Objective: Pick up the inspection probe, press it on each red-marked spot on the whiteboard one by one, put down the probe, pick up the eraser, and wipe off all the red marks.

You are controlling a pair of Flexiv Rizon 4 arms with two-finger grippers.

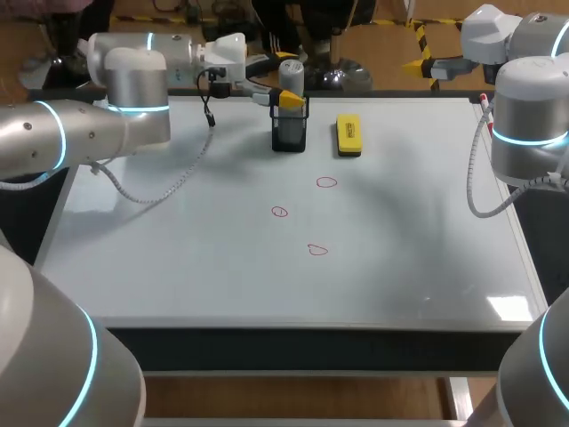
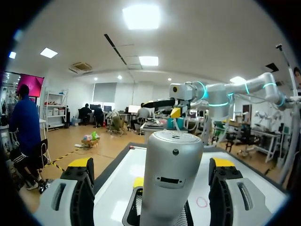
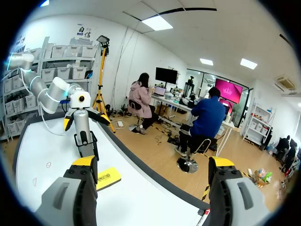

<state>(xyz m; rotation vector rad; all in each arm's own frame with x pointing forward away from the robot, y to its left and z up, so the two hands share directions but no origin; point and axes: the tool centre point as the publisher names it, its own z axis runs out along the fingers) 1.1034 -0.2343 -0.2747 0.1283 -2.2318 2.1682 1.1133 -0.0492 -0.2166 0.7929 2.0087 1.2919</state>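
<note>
The silver inspection probe (image 1: 292, 69) stands upright in a black mesh holder (image 1: 289, 132) at the back of the whiteboard (image 1: 178, 258). My left gripper (image 1: 281, 82) is open, its yellow-tipped fingers either side of the probe's top without touching it; the left wrist view shows the probe (image 2: 171, 179) filling the gap. The yellow eraser (image 1: 348, 135) lies right of the holder. Three red marks (image 1: 326, 182) (image 1: 280, 212) (image 1: 317, 250) sit mid-board. My right gripper (image 1: 428, 64) hangs open and empty past the board's far right corner, and the right wrist view looks back at the probe (image 3: 82, 125) and the eraser (image 3: 107, 178).
A coiled grey cable (image 1: 169, 182) from my left arm droops over the board's left part. Another cable (image 1: 476, 178) loops beside my right arm near the board's right edge. The board's front edge area is bare white surface.
</note>
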